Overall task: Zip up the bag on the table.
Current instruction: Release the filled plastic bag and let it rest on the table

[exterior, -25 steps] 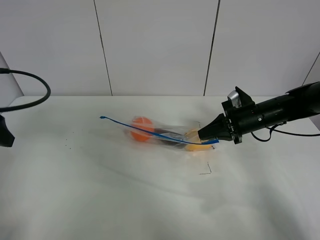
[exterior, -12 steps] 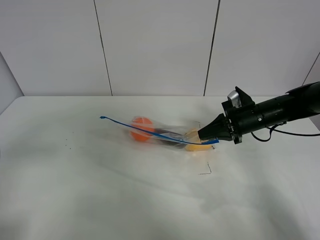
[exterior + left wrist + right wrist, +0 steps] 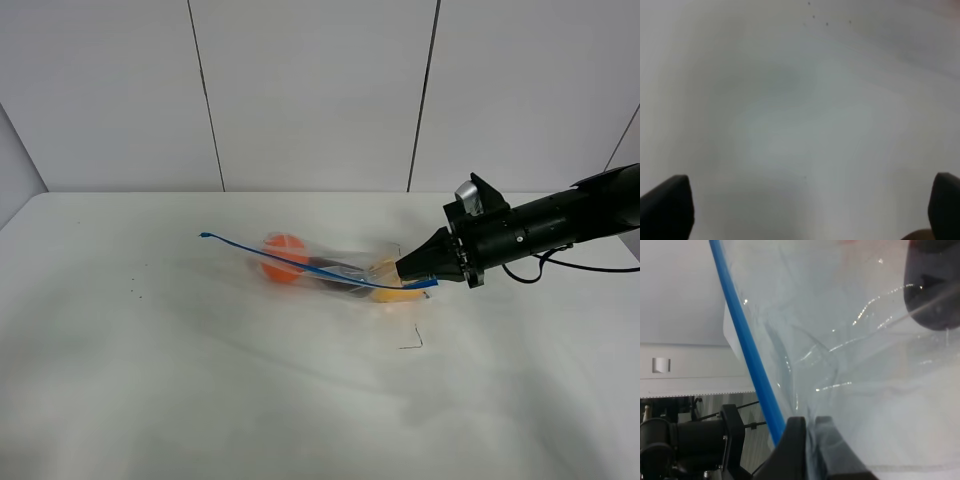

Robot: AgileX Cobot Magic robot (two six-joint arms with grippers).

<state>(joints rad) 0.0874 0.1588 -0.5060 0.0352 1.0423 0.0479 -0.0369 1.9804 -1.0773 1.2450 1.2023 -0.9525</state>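
The bag [image 3: 320, 268] lies on the white table [image 3: 200, 400], clear and crinkly, with orange, dark and yellow produce inside. Its blue zipper strip [image 3: 290, 260] runs from the upper left down to the right end. My right gripper [image 3: 412, 277] is shut on that right end. The right wrist view shows the pinched fingertips [image 3: 796, 432] beside the zipper strip [image 3: 742, 340] and clear plastic [image 3: 855, 365]. My left gripper [image 3: 810, 210] is open over bare table [image 3: 800, 110], its fingers [image 3: 667, 207] far apart. It is outside the exterior high view.
A small black mark [image 3: 412, 342] sits on the table just in front of the bag's right end. A few dark specks [image 3: 135, 292] dot the left side. A cable [image 3: 560, 265] trails from the right arm. Grey wall panels stand behind the table.
The left arm and its looping cable, at the left edge a second ago, have left the exterior high view. The right arm and the bag have not moved.
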